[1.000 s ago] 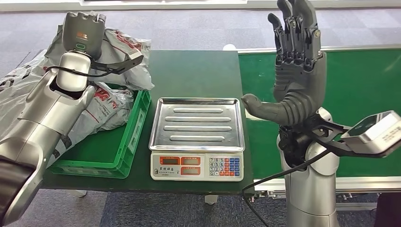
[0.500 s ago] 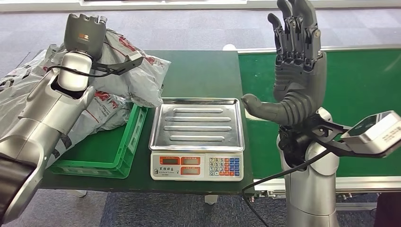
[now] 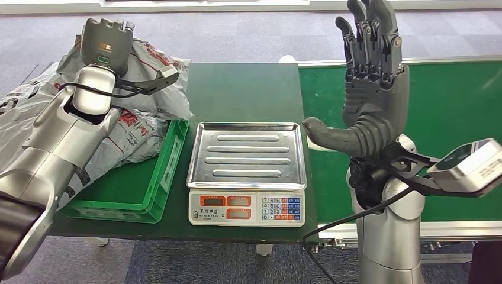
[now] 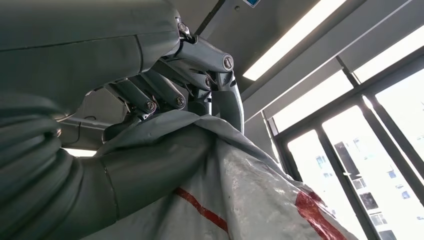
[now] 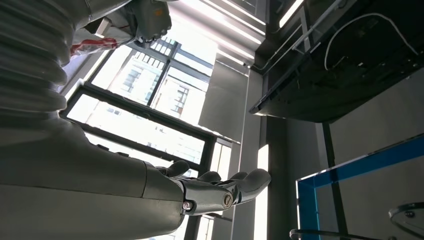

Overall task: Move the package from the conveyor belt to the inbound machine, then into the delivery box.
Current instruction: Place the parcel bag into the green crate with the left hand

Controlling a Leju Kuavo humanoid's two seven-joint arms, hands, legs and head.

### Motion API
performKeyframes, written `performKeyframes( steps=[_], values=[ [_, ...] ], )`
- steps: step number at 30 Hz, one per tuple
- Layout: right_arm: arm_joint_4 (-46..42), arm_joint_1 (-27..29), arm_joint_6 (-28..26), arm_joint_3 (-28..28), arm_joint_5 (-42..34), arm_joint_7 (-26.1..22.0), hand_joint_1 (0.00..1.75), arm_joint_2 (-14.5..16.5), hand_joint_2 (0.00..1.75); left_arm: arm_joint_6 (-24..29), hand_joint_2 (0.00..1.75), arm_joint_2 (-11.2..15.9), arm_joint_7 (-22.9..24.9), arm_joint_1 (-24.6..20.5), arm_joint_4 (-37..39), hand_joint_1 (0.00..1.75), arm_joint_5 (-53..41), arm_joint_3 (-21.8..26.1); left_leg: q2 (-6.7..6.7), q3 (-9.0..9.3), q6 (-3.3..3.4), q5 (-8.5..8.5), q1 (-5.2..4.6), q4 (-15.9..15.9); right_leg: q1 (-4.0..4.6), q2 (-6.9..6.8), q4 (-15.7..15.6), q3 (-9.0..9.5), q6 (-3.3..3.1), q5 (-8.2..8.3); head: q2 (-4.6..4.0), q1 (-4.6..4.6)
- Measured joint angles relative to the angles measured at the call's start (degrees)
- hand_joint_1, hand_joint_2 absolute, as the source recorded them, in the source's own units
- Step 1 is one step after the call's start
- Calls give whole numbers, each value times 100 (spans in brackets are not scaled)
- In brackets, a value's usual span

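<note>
Inside green crate [image 3: 155, 195], grey packages [image 3: 127, 139]; left hand [image 3: 105, 38] grips another [image 3: 151, 71].

A dark green table [image 3: 243, 89] stands on grey-purple patterned carpet [image 3: 237, 35], with a pale strip of wall base along the far edge. Tall dark-framed windows [image 5: 150, 125] give onto daylight and neighbouring buildings. Long strip lights [image 4: 295, 40] run across a dark ceiling, beside a blue-edged glass panel [image 5: 360, 190].
</note>
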Motion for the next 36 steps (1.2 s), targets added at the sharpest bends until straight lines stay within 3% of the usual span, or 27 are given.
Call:
performKeyframes(
  steps=[5, 9, 10, 13, 15, 20, 36],
  values=[
    [0, 0, 0, -2, 0, 0, 0, 0, 175, 0, 175, 0, 0, -6, 10, 175, 0, -19, 0, 0, 0, 0, 0, 0, 0, 0, 0, 0, 0, 0, 0, 0],
    [2, -4, -6, -2, 0, 5, 0, 5, 175, 27, 0, 43, 98, -5, 24, 0, 0, -19, -2, -7, 0, 0, 0, -2, 1, -1, 4, 3, 0, 0, 0, 1],
    [7, -13, -28, -1, 2, 14, 0, 19, 175, 103, 0, 114, 316, -2, 65, 0, 0, -6, 3, -10, -1, 0, 1, -3, 2, 5, 8, 0, -2, 1, 0, 2],
    [49, -67, -208, 8, 11, 31, 0, 87, 175, 667, 0, 491, 1664, -6, 437, 0, 0, 169, 67, -5, -9, -1, 2, -4, -6, 66, 17, -30, -20, 14, 0, 1],
    [83, -99, -308, 15, 10, 25, 0, 104, 175, 947, 0, 704, 2147, -31, 704, 0, -1, 309, 78, -2, -15, 2, 9, -4, -8, 75, 17, -40, -27, 13, 0, -2],
    [124, -151, -371, 39, -31, 20, 0, 108, 175, 982, 0, 862, 2210, -78, 1046, 0, -4, 361, -31, -19, -33, 18, 26, -5, 9, -28, 18, -17, -35, -5, 0, -4],
    [176, -205, -393, 49, -39, 22, 0, 109, 175, 970, 0, 929, 2214, -159, 1314, 0, -4, 363, -27, -21, -36, 21, 26, -3, 6, -24, 18, -21, -37, 5, 0, -4]
  ],
)
